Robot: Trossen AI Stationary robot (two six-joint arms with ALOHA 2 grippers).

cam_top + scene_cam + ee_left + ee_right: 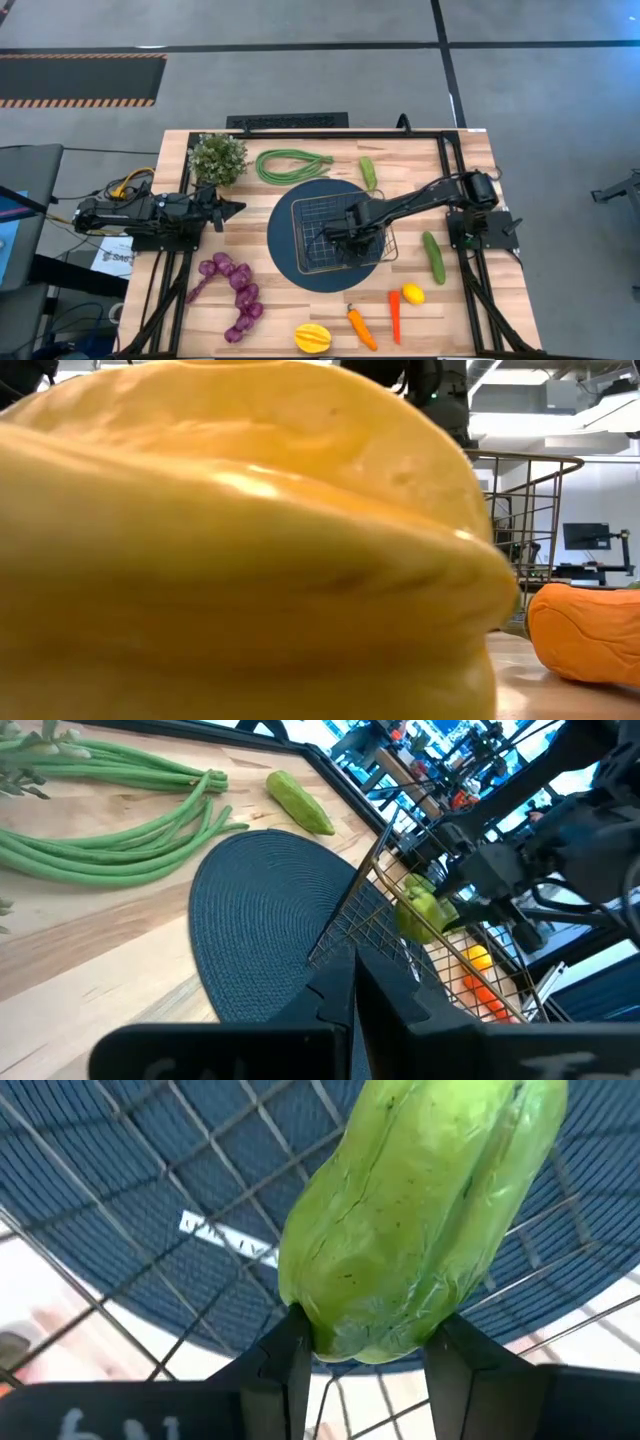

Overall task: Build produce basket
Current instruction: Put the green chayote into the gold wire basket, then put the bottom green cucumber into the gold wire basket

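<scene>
The wire basket sits on the dark blue round mat at mid-table. My right gripper reaches over it from the right, shut on a green pepper, which also shows inside the basket's wires in the left wrist view. My left gripper waits shut, left of the mat. On the wood lie the green beans, a cucumber, a pale green pepper, purple grapes, yellow ribbed fruit, a carrot, an orange pepper and a lemon. My right gripper pinches the green vegetable by its near end between the two fingers. It comes slanting down from the table's right. The vegetable points away from the fingers, over the basket's mesh floor. Whether it touches the mesh, I cannot tell.
A bushy potted plant stands at the far left of the table. In the low view the yellow ribbed fruit blocks most of the sight; an orange pepper and the basket's wire wall show at its right.
</scene>
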